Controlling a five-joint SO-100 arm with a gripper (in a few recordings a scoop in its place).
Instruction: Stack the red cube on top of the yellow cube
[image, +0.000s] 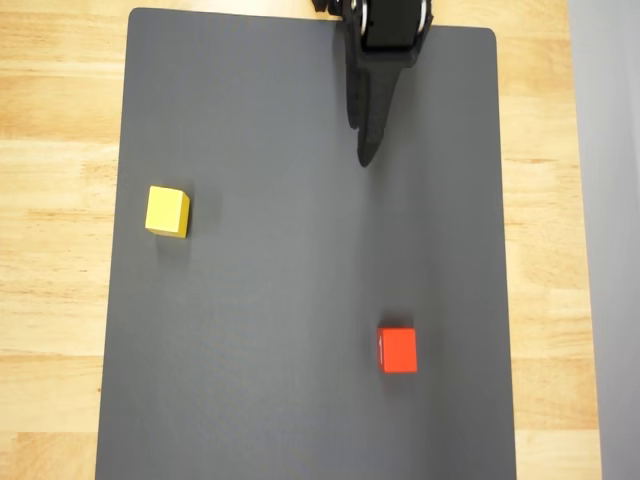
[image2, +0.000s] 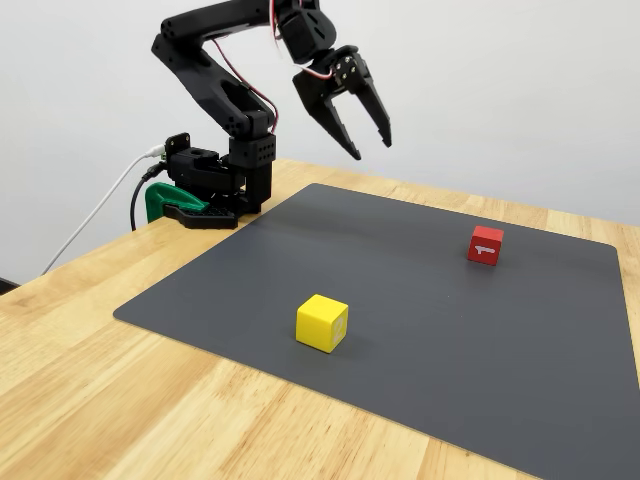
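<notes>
The red cube (image2: 485, 245) sits flat on the dark mat — one side face carries a pale mark, seen in the fixed view. The yellow cube (image2: 322, 322) is matte, with a faint pale mark on one side face, also flat on the mat, well apart from the red one — nothing stacked yet.

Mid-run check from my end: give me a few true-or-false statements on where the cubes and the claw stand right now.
1. The red cube sits on top of the yellow cube. False: both rest on the dark mat, well apart.
2. The claw hangs in the air, holding nothing. True.
3. The claw's fingers are shut. False: they are spread open.
4. A pale mark shows on one side face of the red cube. True.
5. The yellow cube lies off the mat on bare wood. False: it is on the mat.
</notes>
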